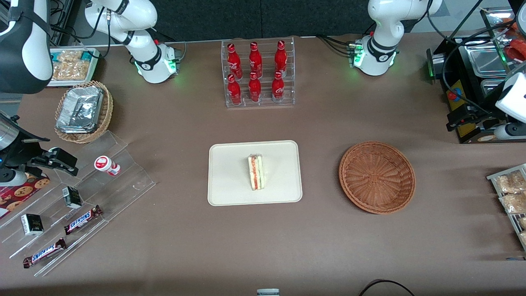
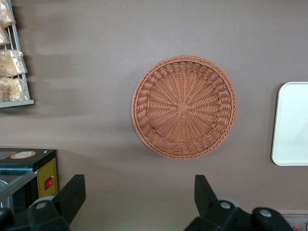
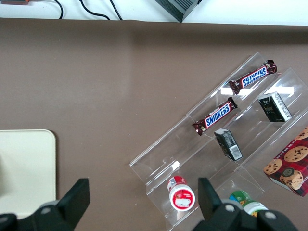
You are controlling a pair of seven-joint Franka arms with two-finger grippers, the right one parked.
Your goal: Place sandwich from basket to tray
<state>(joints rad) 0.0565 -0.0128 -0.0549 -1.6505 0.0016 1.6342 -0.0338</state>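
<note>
Gripper point(image 2: 139, 202) spread wide, nothing held, raised well above the surface point(image 1: 328, 230), looking straight down at the basket point(image 2: 184, 107). Basket empty, standing alone toward the working arm's end. Sandwich point(image 1: 256, 172) lying in the middle of the tray point(image 1: 226, 193), cut side up, red and cream layers showing, clear of the rim on all sides. Tray and basket well apart. Transfer judged complete; only a retreat left to do. To do that well: rise clear, keep wide of the basket rim, leave the tray undisturbed. Arm seen only in part in the front view, raised at the working arm's end, wrist pointing down.
</note>
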